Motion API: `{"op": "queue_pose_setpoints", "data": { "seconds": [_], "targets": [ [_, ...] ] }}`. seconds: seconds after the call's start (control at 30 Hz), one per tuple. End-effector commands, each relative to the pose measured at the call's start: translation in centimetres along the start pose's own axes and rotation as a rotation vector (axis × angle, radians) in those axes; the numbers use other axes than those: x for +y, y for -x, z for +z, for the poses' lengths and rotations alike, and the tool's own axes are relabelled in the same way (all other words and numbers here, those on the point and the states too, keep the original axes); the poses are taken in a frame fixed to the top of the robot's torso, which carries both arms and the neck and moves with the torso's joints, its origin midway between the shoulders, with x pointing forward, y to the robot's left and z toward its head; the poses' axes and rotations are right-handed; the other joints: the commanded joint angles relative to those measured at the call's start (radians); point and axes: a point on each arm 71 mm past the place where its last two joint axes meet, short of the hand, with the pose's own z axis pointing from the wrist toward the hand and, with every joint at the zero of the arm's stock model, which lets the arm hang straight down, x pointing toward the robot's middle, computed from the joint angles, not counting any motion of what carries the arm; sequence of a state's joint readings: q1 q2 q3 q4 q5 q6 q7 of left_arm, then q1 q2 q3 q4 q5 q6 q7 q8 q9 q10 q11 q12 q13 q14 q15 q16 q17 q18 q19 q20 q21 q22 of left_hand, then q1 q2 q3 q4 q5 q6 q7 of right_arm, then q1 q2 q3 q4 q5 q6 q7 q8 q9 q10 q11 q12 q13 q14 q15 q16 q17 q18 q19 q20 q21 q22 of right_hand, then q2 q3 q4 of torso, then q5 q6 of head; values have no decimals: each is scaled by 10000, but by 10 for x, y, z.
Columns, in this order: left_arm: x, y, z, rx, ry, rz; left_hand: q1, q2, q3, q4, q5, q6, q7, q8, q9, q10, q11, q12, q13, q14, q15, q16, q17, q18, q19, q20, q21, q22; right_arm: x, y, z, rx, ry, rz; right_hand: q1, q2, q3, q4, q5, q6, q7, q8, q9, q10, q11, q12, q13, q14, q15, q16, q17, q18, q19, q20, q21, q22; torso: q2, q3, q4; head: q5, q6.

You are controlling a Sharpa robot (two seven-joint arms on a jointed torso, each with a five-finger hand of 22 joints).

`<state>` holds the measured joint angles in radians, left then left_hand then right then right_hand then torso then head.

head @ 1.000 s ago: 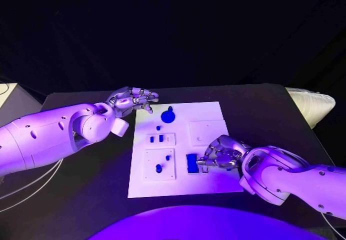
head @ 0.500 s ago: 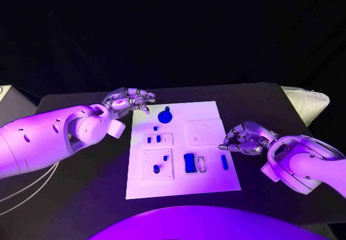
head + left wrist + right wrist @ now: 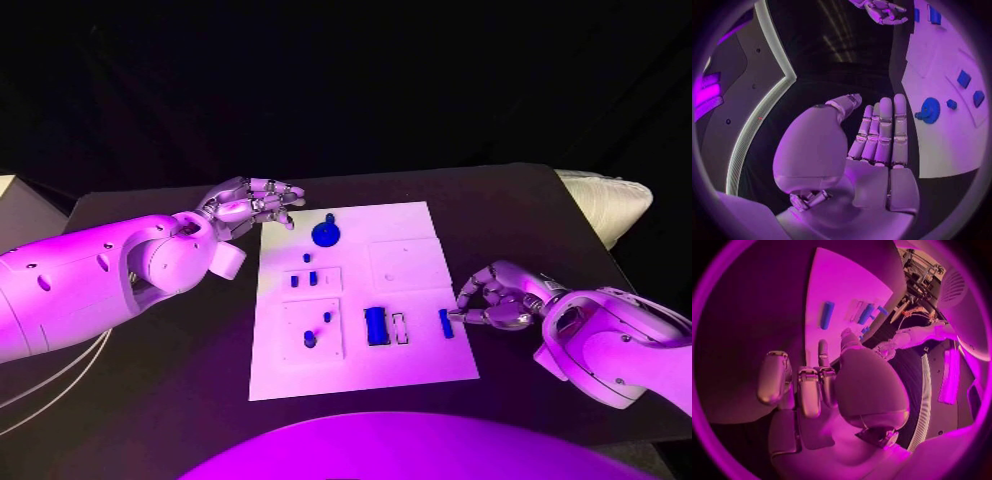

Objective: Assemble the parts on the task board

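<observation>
The white task board (image 3: 418, 360) lies mid-table. On it are a round blue part (image 3: 327, 234) at the far end, a blue block (image 3: 375, 325), a thin blue bar (image 3: 447, 323) and several small blue pieces on two raised plates (image 3: 335, 345). My right hand (image 3: 498, 303) hangs at the board's right edge, just beside the thin bar (image 3: 827, 315), fingers curled in toward the thumb, holding nothing. My left hand (image 3: 253, 203) hovers off the board's far left corner, near the round part (image 3: 928, 109); its fingers (image 3: 882, 130) are partly bent and hold nothing.
A white ribbed object (image 3: 613, 205) sits at the table's right edge, and a pale box (image 3: 18, 200) at the left. Bare black table (image 3: 173, 370) surrounds the board.
My right hand left the blue block, swung right off the board, then dropped back to the right edge beside the thin bar, which now shows. The left hand barely moved.
</observation>
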<state>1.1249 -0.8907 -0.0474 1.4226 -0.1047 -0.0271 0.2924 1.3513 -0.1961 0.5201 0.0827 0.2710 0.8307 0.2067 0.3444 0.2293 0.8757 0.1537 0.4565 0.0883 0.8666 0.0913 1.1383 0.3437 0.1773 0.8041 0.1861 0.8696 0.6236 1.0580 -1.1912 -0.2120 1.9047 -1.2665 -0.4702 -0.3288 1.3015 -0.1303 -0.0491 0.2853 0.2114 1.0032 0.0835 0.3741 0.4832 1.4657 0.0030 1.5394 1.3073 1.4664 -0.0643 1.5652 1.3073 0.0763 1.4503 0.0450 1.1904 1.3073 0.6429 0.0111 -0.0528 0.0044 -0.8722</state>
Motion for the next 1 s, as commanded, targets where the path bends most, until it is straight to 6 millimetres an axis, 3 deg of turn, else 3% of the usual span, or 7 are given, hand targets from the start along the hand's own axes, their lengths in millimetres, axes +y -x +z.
{"op": "queue_pose_setpoints", "data": {
  "seconds": [0.03, 0.37, 0.6, 0.83, 0.9, 1.0],
  "targets": [
    [0, -3, 0, 200, -84, -42, 46, 54, 15, 12, -5, -84, 8, 48, 4, -86, -1, 37, 2, -78, -24, 39, 12, 56, 85, 0, -53, -15, 2, -6, 1, -57, 31, -941, 63, -48, 17, 28, 51, 66, -1, -37, -5, 889, 52, -29, 2449, 1044, 89, 56, 2635, -8, -47, 52, -40, 455, 3, -12, 13, -4, -5],
    [0, -2, -1, 172, -32, -36, 51, 71, 22, 14, -1, -78, 10, 58, 6, -96, 0, 40, 1, -81, -24, 43, 12, 57, 89, 0, -58, -19, 5, -20, 6, 79, -132, -1337, -24, -82, -6, 62, 83, 245, -50, 11, 10, 851, 15, -109, 2406, 1044, 65, 56, 2635, -3, -51, 48, -48, 465, 8, -24, 24, -29, -5],
    [0, -2, -1, 167, -36, -36, 51, 71, 22, 14, -1, -78, 10, 58, 6, -96, 0, 40, 1, -81, -24, 43, 12, 57, 89, 0, -58, -19, 4, -33, 9, 401, -288, -1772, -61, -71, -5, 65, 75, 311, -72, 33, 18, 835, -3, -143, 2388, 1044, 51, 56, 2635, 4, -61, 41, -78, 453, 7, -9, 35, -12, -5],
    [0, 0, -3, 120, -29, -24, 51, 71, 22, 14, -1, -78, 10, 58, 6, -96, 0, 40, 1, -81, -24, 43, 12, 57, 89, 0, -58, -19, 4, -41, 12, 521, -322, -2233, -11, -49, 27, 42, 71, 342, -93, 39, 19, 826, -21, -163, 2378, 1044, 38, 56, 2635, 6, -64, 33, -87, 454, 4, -5, 6, 23, -5],
    [0, 0, -3, 130, -27, -27, 51, 71, 22, 14, -1, -78, 10, 58, 6, -96, 0, 40, 1, -81, -24, 43, 12, 57, 89, 0, -58, -19, 5, -43, 13, 529, -299, -2369, 313, -11, 183, -22, 111, 374, -131, 13, 3, 830, -60, -157, 2381, 1044, 0, 56, 2635, 7, -64, 1, -94, 465, 5, -5, 11, 17, -5],
    [0, -1, -3, 162, -29, -36, 60, 86, 30, 14, 1, -79, 12, 66, 6, -106, 2, 46, -1, -84, -23, 50, 14, 57, 96, -1, -63, -22, 7, -44, 14, 429, -186, -2766, 999, 57, 790, -85, -333, 439, -189, -54, -53, 800, -114, -225, 2346, 1044, -54, 56, 2635, 23, -94, -47, -196, 434, 4, -4, 12, -14, -5]
  ]
}}
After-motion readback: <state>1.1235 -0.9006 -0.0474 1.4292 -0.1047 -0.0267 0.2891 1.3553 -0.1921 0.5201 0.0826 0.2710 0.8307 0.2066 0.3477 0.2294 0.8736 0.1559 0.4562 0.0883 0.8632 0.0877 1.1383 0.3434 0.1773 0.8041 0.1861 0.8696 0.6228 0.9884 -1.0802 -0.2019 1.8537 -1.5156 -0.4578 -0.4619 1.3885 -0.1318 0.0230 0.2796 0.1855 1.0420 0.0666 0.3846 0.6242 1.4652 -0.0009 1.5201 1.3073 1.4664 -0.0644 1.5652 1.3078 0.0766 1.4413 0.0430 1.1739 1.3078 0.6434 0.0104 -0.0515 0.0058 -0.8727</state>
